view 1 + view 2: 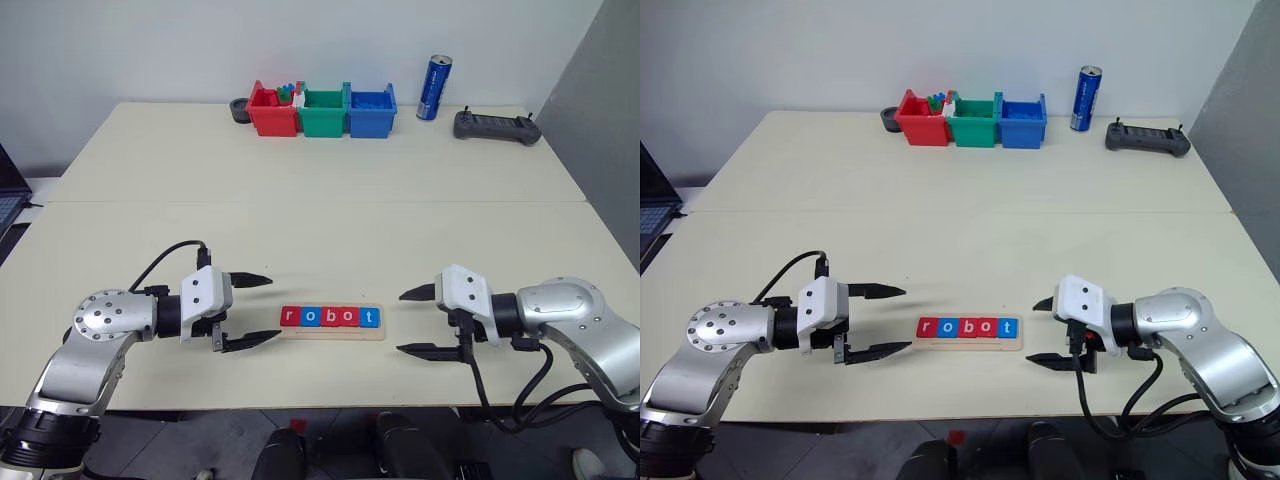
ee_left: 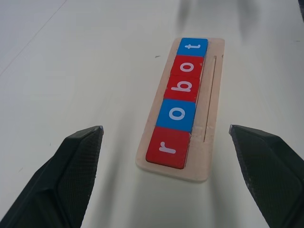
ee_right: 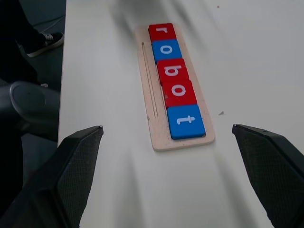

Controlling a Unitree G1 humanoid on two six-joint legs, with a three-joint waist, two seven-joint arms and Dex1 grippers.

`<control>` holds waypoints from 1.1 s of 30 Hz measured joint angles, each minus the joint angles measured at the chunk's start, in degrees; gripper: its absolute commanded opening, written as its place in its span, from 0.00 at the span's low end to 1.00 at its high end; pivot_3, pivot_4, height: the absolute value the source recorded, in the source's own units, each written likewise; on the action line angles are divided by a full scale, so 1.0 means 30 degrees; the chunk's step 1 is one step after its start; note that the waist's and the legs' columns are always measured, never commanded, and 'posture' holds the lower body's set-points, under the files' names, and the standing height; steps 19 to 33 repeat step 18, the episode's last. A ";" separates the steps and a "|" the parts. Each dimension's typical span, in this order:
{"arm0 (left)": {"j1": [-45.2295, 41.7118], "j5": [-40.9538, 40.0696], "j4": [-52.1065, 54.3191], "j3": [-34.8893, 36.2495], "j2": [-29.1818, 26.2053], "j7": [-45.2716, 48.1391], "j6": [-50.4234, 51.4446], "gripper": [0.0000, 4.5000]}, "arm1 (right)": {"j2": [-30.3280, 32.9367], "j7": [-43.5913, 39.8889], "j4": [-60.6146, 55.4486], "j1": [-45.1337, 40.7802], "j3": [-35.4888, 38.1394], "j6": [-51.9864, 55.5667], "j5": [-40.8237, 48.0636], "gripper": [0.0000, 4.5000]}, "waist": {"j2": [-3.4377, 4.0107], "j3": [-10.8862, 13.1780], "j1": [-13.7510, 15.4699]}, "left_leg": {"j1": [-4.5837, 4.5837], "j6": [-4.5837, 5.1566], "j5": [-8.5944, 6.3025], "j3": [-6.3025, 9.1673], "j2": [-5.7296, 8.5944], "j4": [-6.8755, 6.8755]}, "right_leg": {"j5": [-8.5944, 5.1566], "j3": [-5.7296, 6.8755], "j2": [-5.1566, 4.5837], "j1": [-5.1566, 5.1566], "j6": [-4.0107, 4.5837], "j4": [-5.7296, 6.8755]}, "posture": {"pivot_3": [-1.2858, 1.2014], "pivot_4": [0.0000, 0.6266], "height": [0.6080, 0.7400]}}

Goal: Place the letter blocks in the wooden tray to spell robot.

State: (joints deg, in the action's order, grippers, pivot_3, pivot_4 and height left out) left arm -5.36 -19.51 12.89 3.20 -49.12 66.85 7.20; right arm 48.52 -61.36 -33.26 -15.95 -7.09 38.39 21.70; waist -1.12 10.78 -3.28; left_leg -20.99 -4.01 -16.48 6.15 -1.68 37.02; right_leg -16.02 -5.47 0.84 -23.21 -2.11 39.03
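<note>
**Word spelled, both jaws clear**

My left jaws (image 1: 245, 311) and right jaws (image 1: 417, 322) stand apart, empty. Between them the long pale wooden tray (image 1: 332, 332) holds five red and blue letter blocks (image 1: 330, 317), reading robot, so nothing needs gripping.

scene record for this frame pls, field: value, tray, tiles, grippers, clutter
tray: wooden tray near the table's front edge, between the grippers
tiles: five letter blocks in the tray, reading r o b o t; red, blue, red, red, blue
left gripper: open, beside the tray's r end, holding nothing
right gripper: open, beside the t end, holding nothing
far edge: red bin, green bin, blue bin, blue can, black controller
task: word looks spelled
</note>
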 measured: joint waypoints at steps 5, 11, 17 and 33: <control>-0.0016 -0.0255 0.0659 0.0001 -0.0025 -0.0043 0.0821 1.00 | -0.0001 -0.0251 0.1053 0.0000 0.0119 -0.1378 -0.0039 0.99 | 0.0000 0.0000 0.0014 | 0.0000 0.0000 0.0000 -0.0002 0.0001 0.0000 | 0.0000 0.0000 0.0000 0.0001 0.0000 -0.0002 | 0.52 0.24 1.00; -0.0596 -0.0899 0.1002 0.0323 -0.0025 -0.0311 0.1725 1.00 | -0.0001 -0.0439 0.2307 -0.0010 0.0144 -0.2672 -0.0060 0.99 | 0.0000 0.0000 0.0016 | 0.0001 0.0000 0.0000 -0.0004 0.0000 0.0001 | 0.0001 -0.0002 -0.0001 0.0001 0.0001 -0.0002 | 0.52 0.24 1.00; -0.0629 -0.1039 0.0997 0.0344 0.0003 -0.0410 0.1748 1.00 | 0.0001 -0.0526 0.2933 -0.0212 0.0310 -0.3109 -0.0059 0.99 | 0.0000 0.0000 0.0021 | -0.0001 -0.0001 0.0000 -0.0002 0.0001 0.0001 | 0.0001 -0.0001 -0.0001 0.0001 0.0002 -0.0001 | 0.52 0.24 1.00; -0.0634 -0.1174 0.0997 0.0347 0.0061 -0.0415 0.1820 1.00 | 0.0001 -0.0533 0.2982 -0.0212 0.0310 -0.3114 -0.0062 0.99 | 0.0000 0.0000 0.0022 | -0.0001 -0.0001 0.0000 -0.0004 0.0000 0.0001 | 0.0001 -0.0002 -0.0001 0.0001 0.0002 -0.0002 | 0.52 0.24 1.00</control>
